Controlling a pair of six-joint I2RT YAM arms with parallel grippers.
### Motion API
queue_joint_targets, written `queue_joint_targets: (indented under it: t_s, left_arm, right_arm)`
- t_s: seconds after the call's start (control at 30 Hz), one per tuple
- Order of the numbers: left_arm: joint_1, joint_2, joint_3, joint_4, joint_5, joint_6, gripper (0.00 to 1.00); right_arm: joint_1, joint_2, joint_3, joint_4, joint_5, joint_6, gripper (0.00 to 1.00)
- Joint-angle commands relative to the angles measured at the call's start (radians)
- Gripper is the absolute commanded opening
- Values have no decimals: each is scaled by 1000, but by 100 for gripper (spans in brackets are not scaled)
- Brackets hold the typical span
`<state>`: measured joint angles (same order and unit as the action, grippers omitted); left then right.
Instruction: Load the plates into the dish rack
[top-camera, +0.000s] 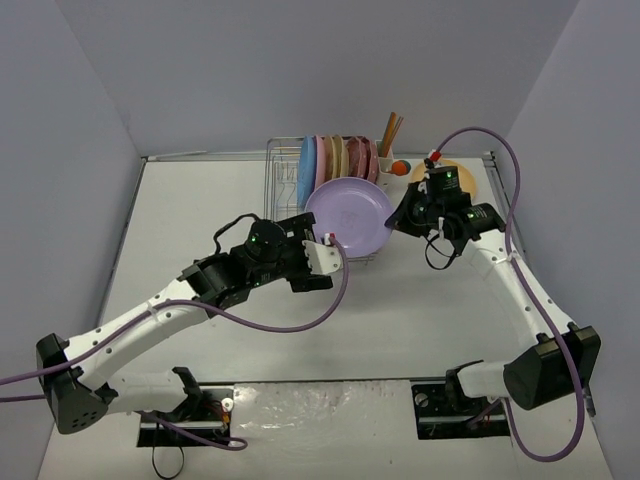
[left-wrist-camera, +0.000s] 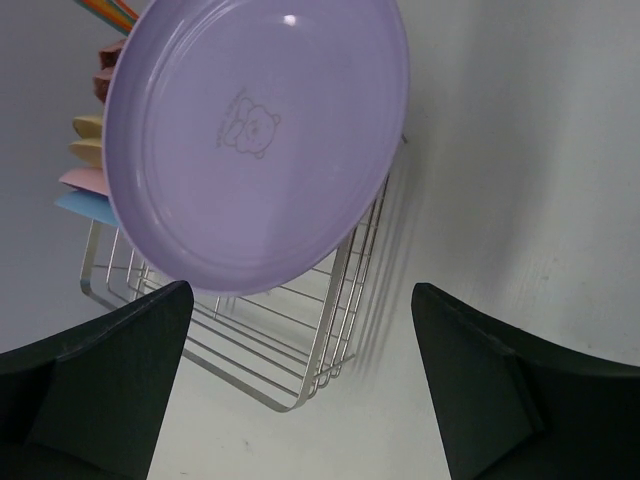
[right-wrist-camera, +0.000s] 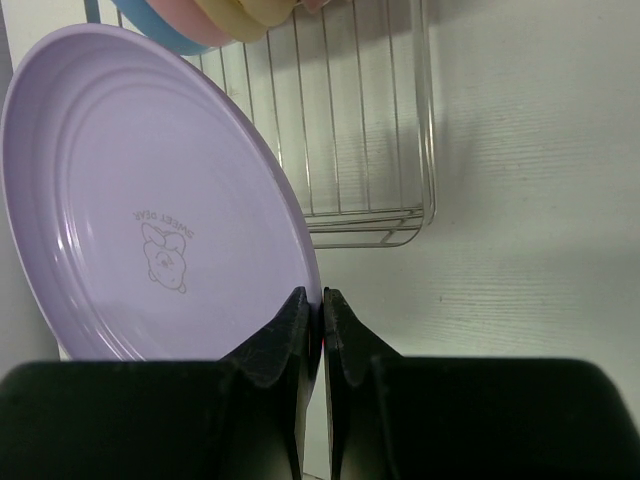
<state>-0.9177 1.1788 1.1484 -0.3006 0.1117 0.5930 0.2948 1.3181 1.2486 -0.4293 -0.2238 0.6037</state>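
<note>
Right fingers (right-wrist-camera: 275, 365) pinch lavender plate (right-wrist-camera: 150, 180); left fingers (left-wrist-camera: 100, 380) apart.

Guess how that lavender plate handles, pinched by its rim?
Probably stiff: the lavender plate holds its shape, pinched only at the rim by the right claw. Glossy surface looks slippery, so it may pivot or slide out.

The only marking is on the lavender plate (right-wrist-camera: 120, 130). A small outline drawing of a bear (right-wrist-camera: 166, 258) is printed at its centre, with one short line of capital lettering (right-wrist-camera: 160, 217) just beside it. In the right wrist view the lettering stands upside down and is too fine to read with certainty. In the left wrist view it is only a faint trace.
</note>
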Motion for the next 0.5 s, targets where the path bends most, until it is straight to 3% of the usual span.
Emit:
queue_joint_targets:
  t_s: [0.0,0.47]
  left_arm:
    - [-28,25,44,7,48,119,88]
    - [-36,126,111,-49,31,196,68]
  right_arm:
    - [18,4,66,46,-43,1,0]
    - [46,13,58,46,-43,-10,0]
